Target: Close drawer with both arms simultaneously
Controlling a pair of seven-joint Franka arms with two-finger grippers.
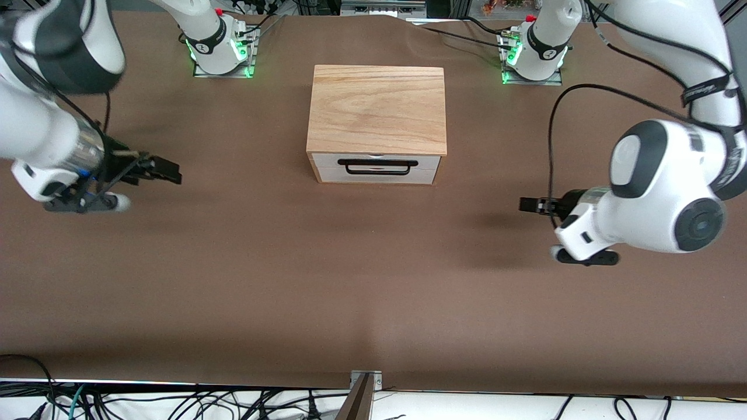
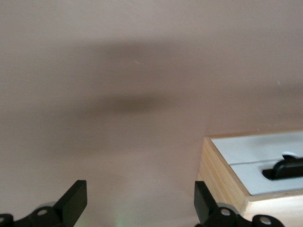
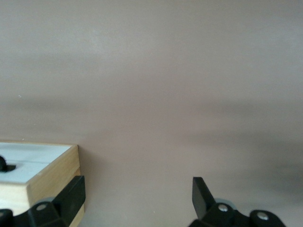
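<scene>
Drawer shut, pincers apart.

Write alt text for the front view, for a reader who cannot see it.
A small wooden box sits mid-table, its white-fronted drawer flush with the box. The right claw and the left claw hang open over bare brown table, one toward each arm's end, neither touching the box.
</scene>
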